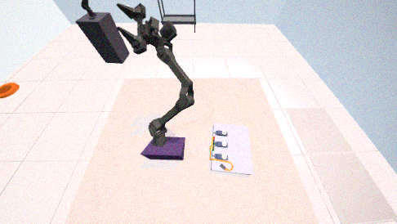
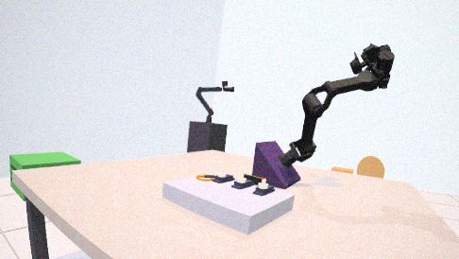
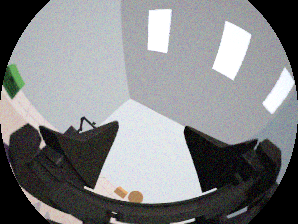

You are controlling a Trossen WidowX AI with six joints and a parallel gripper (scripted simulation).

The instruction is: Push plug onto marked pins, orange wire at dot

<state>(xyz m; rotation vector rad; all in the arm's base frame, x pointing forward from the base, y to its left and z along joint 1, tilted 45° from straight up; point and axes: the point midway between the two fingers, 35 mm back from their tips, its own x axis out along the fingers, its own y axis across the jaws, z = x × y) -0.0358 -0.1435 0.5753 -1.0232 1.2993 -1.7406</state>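
And here's the tool, the black two-fingered gripper [image 1: 118, 16] [image 2: 355, 60] [image 3: 152, 127], up high at the far left, fingers wide apart, nothing between them! It points away from the work, well clear of the pins; a parked pose, I'd judge, with the pickup not yet begun. Down the arm to the purple wedge-shaped base [image 1: 173, 151] [image 2: 276, 163], its slanted face giving the arm its lean.

Now right, across the pale wooden bench [image 1: 122, 184] [image 2: 118, 181], to the flat lavender holder [image 1: 242, 153] [image 2: 208, 201], lying flat, a steady backing for a push. And the plug, that small dark block [image 1: 223, 167], seems to lie on its near part, at the end of the looped orange lead [image 1: 231, 164] [image 2: 204, 178]. That slack should allow turning and travel! The coloured band [image 1: 213, 143] [image 2: 255, 179] runs along the left edge; its dot I can't make out.
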